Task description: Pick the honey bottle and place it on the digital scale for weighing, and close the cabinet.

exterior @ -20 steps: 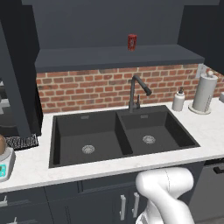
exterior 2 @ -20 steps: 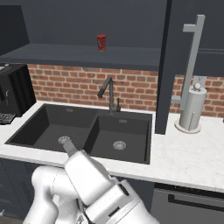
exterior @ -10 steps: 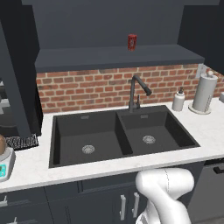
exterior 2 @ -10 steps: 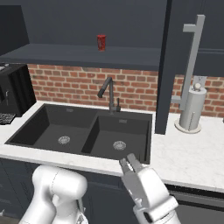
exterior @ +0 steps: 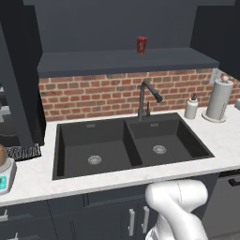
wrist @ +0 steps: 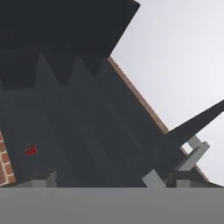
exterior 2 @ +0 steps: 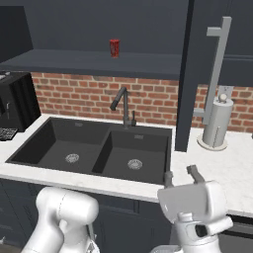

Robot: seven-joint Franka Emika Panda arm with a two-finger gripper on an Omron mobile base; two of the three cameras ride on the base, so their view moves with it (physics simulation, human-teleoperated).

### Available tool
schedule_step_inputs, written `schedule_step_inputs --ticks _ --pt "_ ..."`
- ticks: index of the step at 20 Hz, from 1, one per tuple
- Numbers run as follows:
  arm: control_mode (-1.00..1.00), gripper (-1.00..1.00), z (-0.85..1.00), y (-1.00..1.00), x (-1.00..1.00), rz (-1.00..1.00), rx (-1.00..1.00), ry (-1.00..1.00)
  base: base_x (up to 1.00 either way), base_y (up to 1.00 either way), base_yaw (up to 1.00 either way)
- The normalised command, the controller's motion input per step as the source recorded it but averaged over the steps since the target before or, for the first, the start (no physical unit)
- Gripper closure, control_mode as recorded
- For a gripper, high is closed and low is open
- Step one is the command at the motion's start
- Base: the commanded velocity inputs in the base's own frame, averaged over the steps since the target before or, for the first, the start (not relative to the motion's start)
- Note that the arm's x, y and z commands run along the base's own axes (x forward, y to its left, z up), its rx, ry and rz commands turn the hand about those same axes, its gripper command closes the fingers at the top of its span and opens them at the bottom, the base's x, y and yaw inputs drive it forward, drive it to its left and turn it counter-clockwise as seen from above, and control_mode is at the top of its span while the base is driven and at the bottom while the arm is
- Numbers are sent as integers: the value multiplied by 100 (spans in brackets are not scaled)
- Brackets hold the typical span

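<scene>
At the left edge of the left base view, the honey bottle (exterior: 1, 154) sits on top of the digital scale (exterior: 4, 177), which stands on the bench (exterior: 37, 180) beside the sink (exterior: 131, 143). By this evidence, the weighing step is complete. The cabinet (exterior: 117, 28) remains open, with a red can (exterior: 141, 45) on its shelf.

In the right base view, the end effector (exterior 2: 180, 175) has swung to the right from in front of the sink within the last second. It now stands at the bench edge, pointing upward, below the open door (exterior 2: 184, 74) and its long handle (exterior 2: 217, 69). The fingers stand well apart. They grip nothing and touch nothing. This indicates that the approach to the door has begun.

In the hand view, the camera looks up into the cabinet (wrist: 65, 109). The red can (wrist: 30, 150) lies at the left and the handle (wrist: 195, 153) at the lower right, not yet contacted.
</scene>
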Motion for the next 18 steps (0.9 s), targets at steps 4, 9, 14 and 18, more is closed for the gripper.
schedule_step_inputs --ticks 4,9,14,18 --pt "-100 -100 -1 -21 47 -6 16 44 0 0 0" --pt "-100 -100 -6 -33 29 -4 12 37 0 0 0" --pt "-100 -100 -2 -62 0 0 15 6 0 0 0" --pt "-100 -100 1 -57 10 0 16 0 0 0 0"
